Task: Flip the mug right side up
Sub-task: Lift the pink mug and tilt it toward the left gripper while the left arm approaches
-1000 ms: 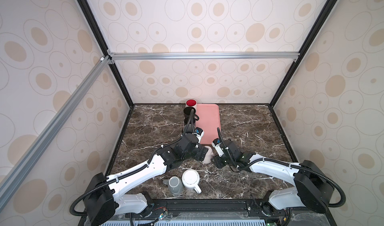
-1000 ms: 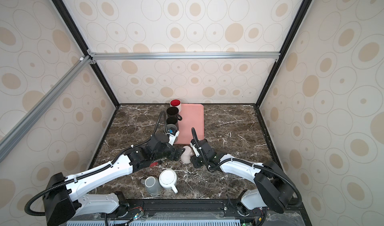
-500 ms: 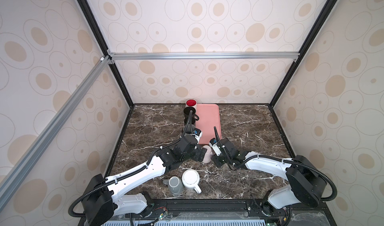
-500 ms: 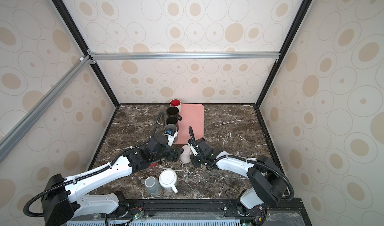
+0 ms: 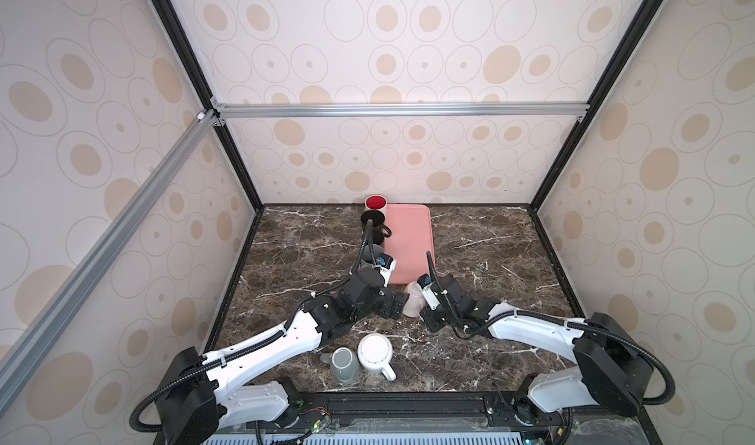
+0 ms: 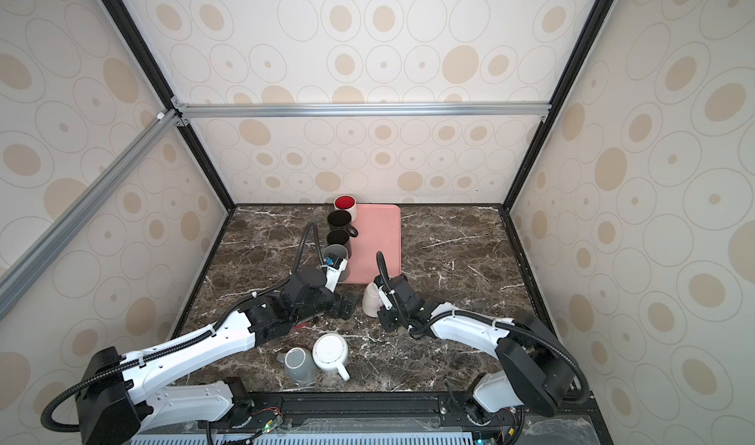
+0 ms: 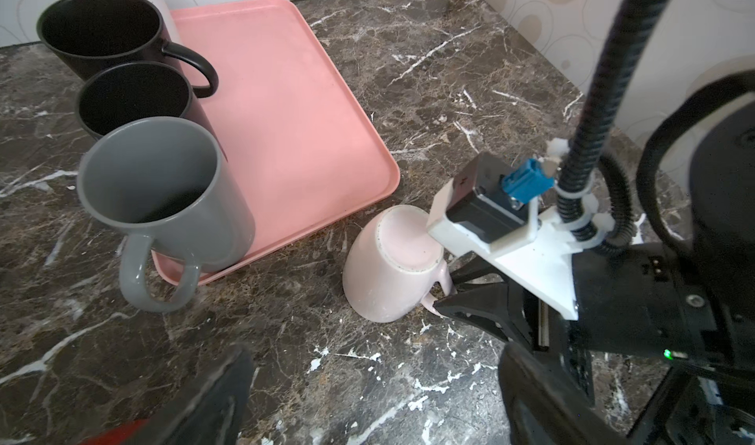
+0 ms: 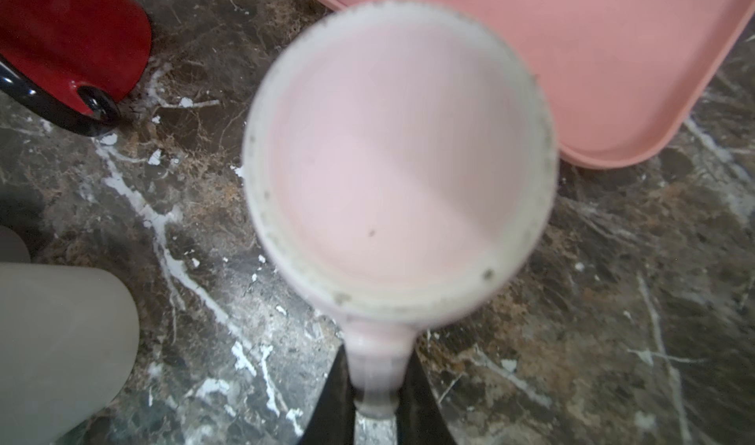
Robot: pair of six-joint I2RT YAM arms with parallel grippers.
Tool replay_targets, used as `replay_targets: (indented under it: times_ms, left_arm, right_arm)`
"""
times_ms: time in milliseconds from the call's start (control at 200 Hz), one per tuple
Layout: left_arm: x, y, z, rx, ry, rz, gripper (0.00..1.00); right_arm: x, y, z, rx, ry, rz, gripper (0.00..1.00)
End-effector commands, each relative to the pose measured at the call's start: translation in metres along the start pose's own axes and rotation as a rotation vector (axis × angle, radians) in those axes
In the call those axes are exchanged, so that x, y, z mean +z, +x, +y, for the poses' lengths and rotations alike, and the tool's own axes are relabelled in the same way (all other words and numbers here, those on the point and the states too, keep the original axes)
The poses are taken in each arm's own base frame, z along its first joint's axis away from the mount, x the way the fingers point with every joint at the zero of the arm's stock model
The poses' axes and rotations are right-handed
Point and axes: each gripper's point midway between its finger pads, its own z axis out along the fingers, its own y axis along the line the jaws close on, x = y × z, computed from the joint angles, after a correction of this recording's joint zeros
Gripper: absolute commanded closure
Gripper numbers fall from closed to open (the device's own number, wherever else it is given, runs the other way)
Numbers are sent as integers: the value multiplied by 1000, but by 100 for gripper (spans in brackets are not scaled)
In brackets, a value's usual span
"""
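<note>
Mug (image 7: pixel 392 267), pale pink, is sitting base-up and tilted on the marble, just off the pink tray's (image 7: pixel 286 116) near edge, at approx 6 o'clock from the tray's middle in both top views. Can't tell whether its rim is lying flat on the marble or is partly raised.

R gripper (image 8: pixel 376 381) is pinching the mug's handle, jaws narrow w/ the handle between them, coming in from the mug's 4 o'clock. L gripper (image 5: pixel 399 303) is hanging at the mug's 9 o'clock, jaws wide, holding nothing, well above the mug and clear of its wall.

Step in hand, as I'm judging it: grasp is made, flip not yet done. Next move is calling for a lift clear of the marble, then a wrist roll approx half a turn to bring the mouth up, then setting down flat. A handle grip is leaving the body free to swing, so slow roll.

Edges/room:
- tray lip is lying just beside the mug at 12 o'clock; gray mug (image 7: pixel 163 193) is overhanging the tray's edge at 11.
- red mug (image 8: pixel 69 34) is lying on its side near the L gripper.
- white mug (image 5: pixel 375 351) and small gray mug (image 5: pixel 343 365) are sitting at 7 o'clock, near.
- marble at 1–2 o'clock is looking open: best side for swinging.
</note>
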Motion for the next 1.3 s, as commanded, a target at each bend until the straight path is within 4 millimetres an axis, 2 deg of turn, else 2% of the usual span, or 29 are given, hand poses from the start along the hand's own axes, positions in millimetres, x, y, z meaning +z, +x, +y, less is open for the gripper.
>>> replay_targets:
  times_ms: [0, 120, 230, 375, 480, 685, 910, 1185, 1295]
  left_arm:
    - [-5, -16, -8, -56, 73, -73, 5]
    - [-6, -23, -8, -118, 148, -123, 5]
    - [-12, -37, -13, -157, 215, -197, 5]
    - [-27, -60, -18, -220, 305, -338, 6]
    - [-38, -69, -18, -266, 367, -413, 6]
    - [-47, -82, -25, -346, 509, -476, 10]
    - [-71, -98, -29, -366, 620, -594, 16]
    - [-92, -110, -33, -383, 721, -714, 36]
    - [-96, -116, -39, -381, 767, -725, 40]
  right_arm:
    - [-23, -26, 7, 64, -45, -135, 100]
    - [-38, -44, 5, 154, -127, -214, 100]
    - [-56, -70, 9, 202, -213, -314, 100]
    - [-93, -112, 15, 232, -284, -498, 100]
    - [-126, -140, 23, 251, -358, -645, 100]
    - [-182, -180, 37, 294, -525, -877, 100]
    - [-220, -204, 54, 317, -714, -999, 100]
    - [-234, -217, 68, 353, -878, -1022, 100]
    - [-238, -219, 73, 361, -937, -1018, 100]
